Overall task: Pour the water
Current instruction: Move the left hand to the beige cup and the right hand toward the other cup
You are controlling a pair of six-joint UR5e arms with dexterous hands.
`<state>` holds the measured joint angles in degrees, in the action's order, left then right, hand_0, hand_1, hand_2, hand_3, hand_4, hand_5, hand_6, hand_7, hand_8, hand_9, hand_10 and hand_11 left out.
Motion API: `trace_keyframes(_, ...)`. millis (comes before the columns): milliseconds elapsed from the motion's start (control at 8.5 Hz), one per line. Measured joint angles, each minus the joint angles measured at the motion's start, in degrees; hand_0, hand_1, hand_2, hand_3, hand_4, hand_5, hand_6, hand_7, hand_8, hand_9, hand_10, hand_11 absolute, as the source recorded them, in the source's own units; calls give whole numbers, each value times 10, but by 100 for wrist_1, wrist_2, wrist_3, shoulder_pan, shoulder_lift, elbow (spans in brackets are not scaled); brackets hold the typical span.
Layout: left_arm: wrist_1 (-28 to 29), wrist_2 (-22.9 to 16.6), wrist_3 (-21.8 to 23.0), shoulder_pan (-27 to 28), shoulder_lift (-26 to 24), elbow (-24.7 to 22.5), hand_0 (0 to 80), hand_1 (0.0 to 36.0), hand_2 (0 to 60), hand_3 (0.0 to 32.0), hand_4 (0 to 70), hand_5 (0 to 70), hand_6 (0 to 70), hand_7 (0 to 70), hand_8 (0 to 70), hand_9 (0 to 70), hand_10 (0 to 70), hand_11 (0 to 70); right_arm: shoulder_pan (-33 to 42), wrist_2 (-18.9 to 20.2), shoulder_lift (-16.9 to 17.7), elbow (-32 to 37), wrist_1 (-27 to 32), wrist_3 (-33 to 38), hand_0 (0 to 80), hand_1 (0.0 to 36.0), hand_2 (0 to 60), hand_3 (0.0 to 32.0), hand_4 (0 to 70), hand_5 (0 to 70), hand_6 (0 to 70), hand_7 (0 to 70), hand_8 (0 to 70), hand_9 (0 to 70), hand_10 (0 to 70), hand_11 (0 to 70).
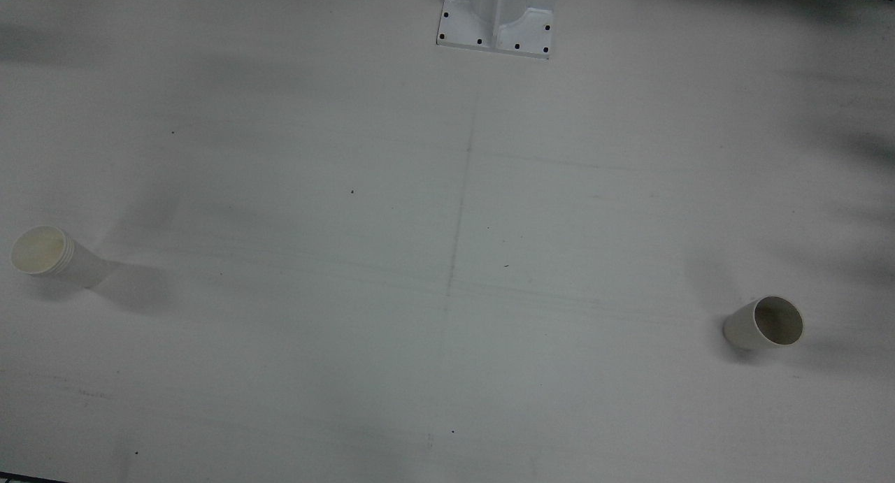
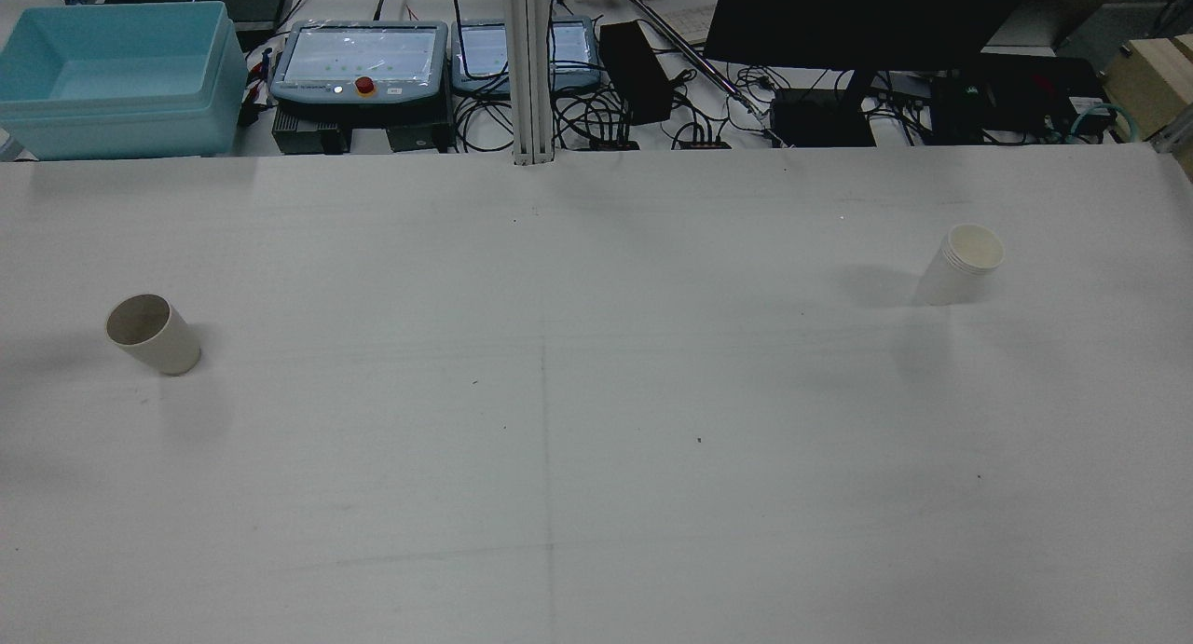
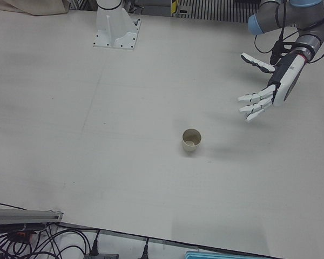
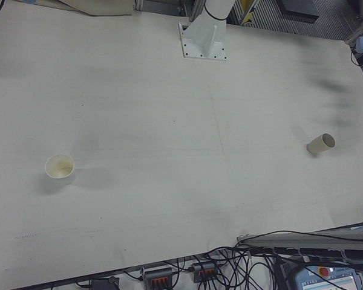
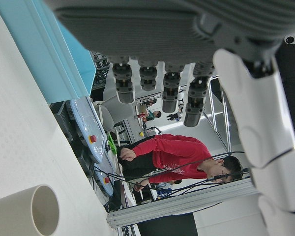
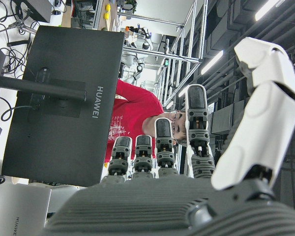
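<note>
Two paper cups stand upright and far apart on the white table [image 2: 596,420]. The plain cup [image 2: 154,335] [image 1: 765,322] [image 3: 191,140] [image 4: 322,144] is on my left side and shows a greyish inside. The ribbed-rim cup [image 2: 965,264] [image 1: 49,256] [image 4: 59,167] is on my right side, pale yellow inside. My left hand [image 3: 262,91] hovers open above the table, beyond and to the side of the plain cup, fingers spread towards it. In the left hand view the hand [image 5: 187,29] is open, with the plain cup [image 5: 24,214] at the lower left. My right hand [image 6: 187,196] appears only in its own view, fingers apart, holding nothing.
An arm pedestal base [image 1: 496,22] is bolted at the robot's side of the table. Beyond the far edge sit a blue bin [image 2: 112,75], teach pendants [image 2: 359,61], cables and a black monitor [image 2: 857,20]. A person in a red shirt [image 5: 172,152] sits behind the station.
</note>
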<state>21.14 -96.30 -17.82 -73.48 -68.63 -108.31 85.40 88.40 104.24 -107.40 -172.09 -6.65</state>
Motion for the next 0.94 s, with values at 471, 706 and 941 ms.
trace_keyframes(471,1126,118,-863,122,46,933,558,188,136,0,294,123,173,176,111,88,119,190,-433,3,-30,44,-63,-331,557,245,474,0,555,414,430,610,377,524,441,631)
trace_keyframes(706,1406,191,-1239,358,-422,1725,516,154,126,0,246,94,141,146,85,51,88,142,-1002,-57,-175,53,-128,-564,532,217,428,0,503,385,392,573,346,492,404,575)
trace_keyframes(941,1364,230,-1406,580,-852,2236,490,130,136,0,231,74,119,126,67,32,72,117,-1468,-278,-248,53,-180,-684,527,209,389,0,445,367,364,550,323,467,390,557)
